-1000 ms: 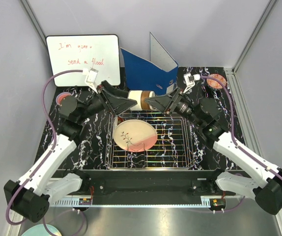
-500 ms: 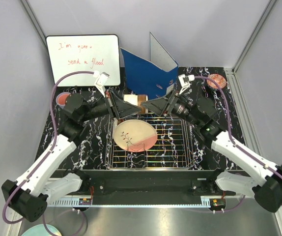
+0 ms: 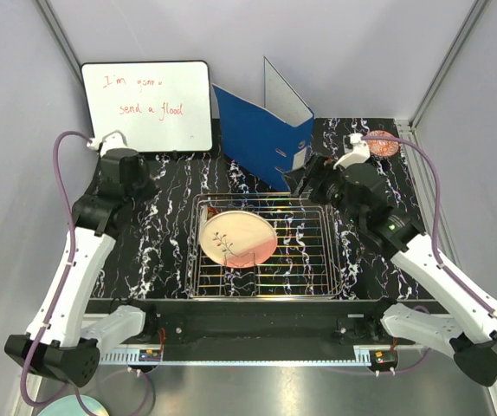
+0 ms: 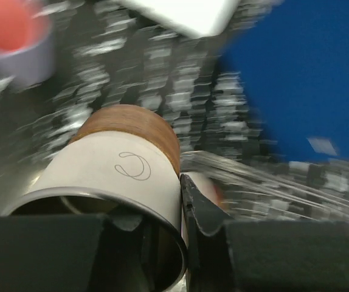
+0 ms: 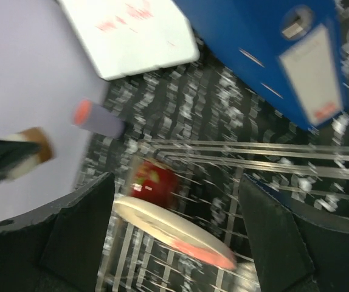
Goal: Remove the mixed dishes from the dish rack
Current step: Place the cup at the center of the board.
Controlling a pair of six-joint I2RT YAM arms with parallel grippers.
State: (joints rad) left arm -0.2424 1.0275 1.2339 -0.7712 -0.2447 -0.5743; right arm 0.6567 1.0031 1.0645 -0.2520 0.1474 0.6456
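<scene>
Seen from above, the dish rack (image 3: 318, 260) sits mid-tabletop (image 3: 166, 230), with the sprig-drawn plate (image 3: 238, 238) in its left half and a red bowl (image 3: 210, 211) peeking out at the plate's 11 o'clock. The left pincer (image 3: 134, 182) hangs at the rack's 10 o'clock and the right pincer (image 3: 307, 180) at its 1 o'clock corner, before the blue binder (image 3: 261, 130). Neither grip can be read from here. A patterned bowl (image 3: 381, 143) stands on the tabletop at 2 o'clock. The left wrist camera supplies what the overhead hides: the left pincer clamped on the rim of a cream-brown cup (image 4: 117, 173), one finger (image 4: 199, 207) outside the wall, with a lavender cup (image 4: 22, 48) blurred at 11 o'clock. The right wrist camera shows the right pincer spread wide and holding nothing above rack, plate and red bowl.
</scene>
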